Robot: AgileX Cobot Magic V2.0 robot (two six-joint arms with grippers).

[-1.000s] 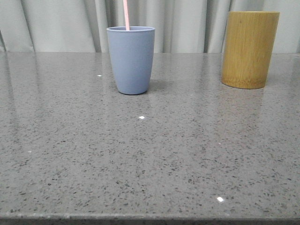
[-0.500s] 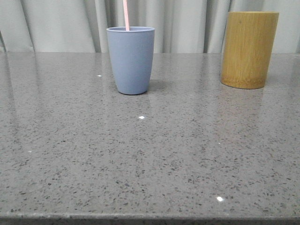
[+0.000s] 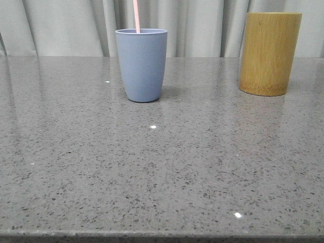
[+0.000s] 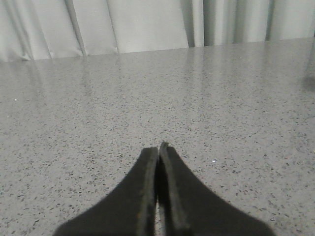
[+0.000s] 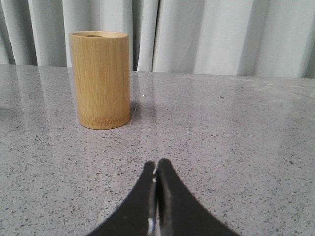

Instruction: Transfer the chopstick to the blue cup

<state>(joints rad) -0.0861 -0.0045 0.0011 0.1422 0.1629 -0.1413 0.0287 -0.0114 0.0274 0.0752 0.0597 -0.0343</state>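
The blue cup (image 3: 142, 65) stands upright on the grey stone table (image 3: 162, 167), left of centre at the back. A pale pink chopstick (image 3: 136, 15) stands in it and sticks out above its rim, past the top of the front view. No gripper shows in the front view. My left gripper (image 4: 158, 146) is shut and empty, low over bare table. My right gripper (image 5: 156, 162) is shut and empty, with the bamboo holder (image 5: 100, 79) some way ahead of it.
The tall yellow-brown bamboo holder (image 3: 269, 53) stands at the back right of the table, well apart from the blue cup. Pale curtains (image 3: 202, 25) hang behind the table. The table's front edge (image 3: 162, 235) runs along the bottom of the front view.
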